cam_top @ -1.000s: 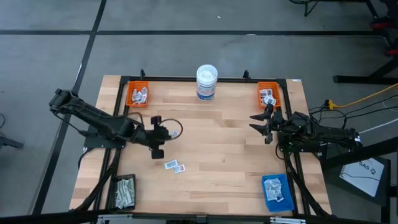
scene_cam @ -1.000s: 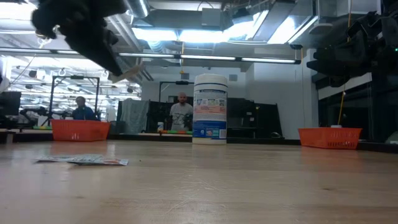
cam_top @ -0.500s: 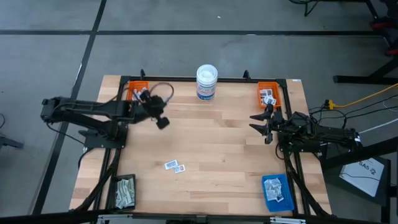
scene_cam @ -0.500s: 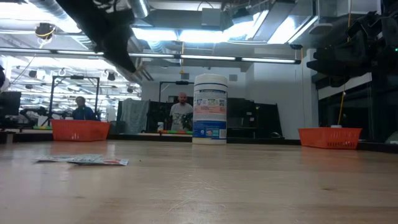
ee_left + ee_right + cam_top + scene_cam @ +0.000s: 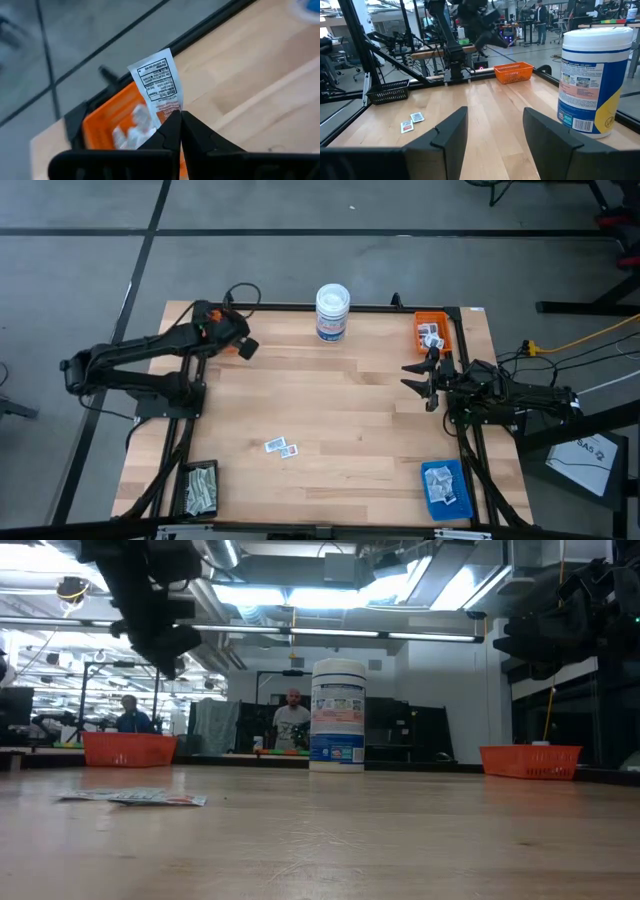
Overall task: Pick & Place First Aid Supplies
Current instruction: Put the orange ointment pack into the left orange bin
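surface: pale wood-plank table (image 5: 340,430) with black frame, grey floor around; lab room with people far behind in the low view.
packet handling: I judge it near weightless, thin paper, floppy, easy to crease or slip. An edge pinch is all I get; flat on the wood I'd have to catch a lifted edge or corner.
packet in hand: small white packet (image 5: 159,85) with dark print and a reddish lower part, standing up from the fingertips, held by its lower edge.
left gripper: left gripper (image 5: 179,122) clamped on that packet, above the orange tray (image 5: 222,342) at the table's far left corner. Tray already holds several white packets (image 5: 131,127).
release: my read is the drop goes here; light paper may flutter, so let go low over the tray.
loose packets: two small packets (image 5: 281,447) flat on the wood, near the table's middle front, just beside each other.
other trays: second orange tray (image 5: 432,332) far right, blue tray (image 5: 445,488) near right, black basket (image 5: 200,488) near left with pale strips.
right gripper: right gripper (image 5: 418,379) idle, jaws apart, empty, near the right edge.
tub: white round tub (image 5: 332,312) with blue label, far middle, untouched.
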Controlling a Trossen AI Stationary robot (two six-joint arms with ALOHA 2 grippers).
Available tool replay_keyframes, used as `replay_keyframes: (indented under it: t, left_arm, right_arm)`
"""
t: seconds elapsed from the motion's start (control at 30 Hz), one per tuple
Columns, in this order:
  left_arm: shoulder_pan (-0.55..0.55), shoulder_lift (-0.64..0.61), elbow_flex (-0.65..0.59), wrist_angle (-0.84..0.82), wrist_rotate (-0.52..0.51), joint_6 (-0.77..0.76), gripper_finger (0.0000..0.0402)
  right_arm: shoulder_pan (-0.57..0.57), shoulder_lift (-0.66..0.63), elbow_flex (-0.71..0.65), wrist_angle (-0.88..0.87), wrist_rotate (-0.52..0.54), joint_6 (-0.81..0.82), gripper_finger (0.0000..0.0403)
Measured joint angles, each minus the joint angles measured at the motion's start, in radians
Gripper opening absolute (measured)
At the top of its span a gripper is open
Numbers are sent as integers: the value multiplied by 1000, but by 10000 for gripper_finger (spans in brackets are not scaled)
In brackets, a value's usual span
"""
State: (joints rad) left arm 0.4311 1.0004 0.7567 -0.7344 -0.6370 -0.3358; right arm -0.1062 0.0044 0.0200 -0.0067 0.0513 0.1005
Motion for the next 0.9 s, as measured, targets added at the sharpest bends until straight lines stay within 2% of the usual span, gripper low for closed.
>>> replay_keyframes:
  t: [0.33, 0.43, 0.63, 0.9]
  left_arm:
    - [148, 12, 0, -49, 81, 5, 1]
    - [180, 27, -12, -48, 85, 11, 2]
    - [227, 75, -34, -46, 155, 33, 1]
    - [282, 115, -80, -47, 161, 27, 1]
  right_arm:
    - [0, 0, 0, 0, 0, 0, 191]
    - [0, 0, 0, 0, 0, 0, 191]
    - [0, 0, 0, 0, 0, 0, 191]
    - [0, 0, 0, 0, 0, 0, 191]
